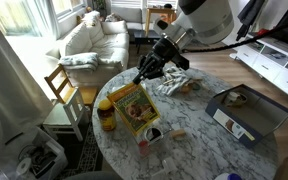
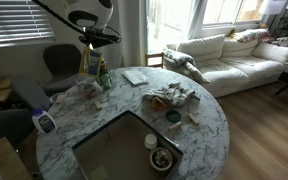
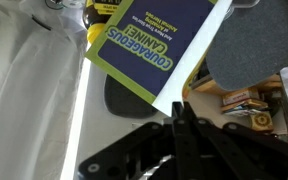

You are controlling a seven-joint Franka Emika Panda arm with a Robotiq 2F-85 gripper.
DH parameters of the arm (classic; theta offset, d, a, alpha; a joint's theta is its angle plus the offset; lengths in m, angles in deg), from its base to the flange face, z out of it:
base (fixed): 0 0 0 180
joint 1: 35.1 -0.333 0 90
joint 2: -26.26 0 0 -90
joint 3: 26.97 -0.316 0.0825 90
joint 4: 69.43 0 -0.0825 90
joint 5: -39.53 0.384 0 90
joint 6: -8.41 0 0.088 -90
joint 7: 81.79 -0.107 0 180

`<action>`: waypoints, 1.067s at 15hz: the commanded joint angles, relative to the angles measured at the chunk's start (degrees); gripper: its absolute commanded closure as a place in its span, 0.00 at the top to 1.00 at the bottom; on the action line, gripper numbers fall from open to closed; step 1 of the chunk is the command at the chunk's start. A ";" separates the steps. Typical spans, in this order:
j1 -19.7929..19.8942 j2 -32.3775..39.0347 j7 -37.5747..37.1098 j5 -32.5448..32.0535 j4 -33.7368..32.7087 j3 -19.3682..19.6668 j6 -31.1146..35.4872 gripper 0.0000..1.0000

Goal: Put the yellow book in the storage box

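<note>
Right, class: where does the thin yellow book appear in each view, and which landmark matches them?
In an exterior view: the thin yellow book is tilted, left of centre over the round marble table, below the gripper.
In an exterior view: below the gripper, upper left, its blue side showing, edged in yellow.
Wrist view: upper middle, lettering showing, gripper shut on its edge.
Shared landmark: the white sofa, in both exterior views.

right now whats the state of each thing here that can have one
yellow book: closed, gripped by one edge, tilted
gripper: shut on the yellow book
storage box: flap lid open, yellow book not in it
yellow-lidded jar: upright, lid on
</note>
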 commanded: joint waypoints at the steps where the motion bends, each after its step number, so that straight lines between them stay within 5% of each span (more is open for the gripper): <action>1: 2.36 3.05 5.50 0.30 -4.62 -0.64 -4.30 0.00; 16: 3.28 15.15 16.32 -0.48 -17.87 -2.05 -14.35 0.00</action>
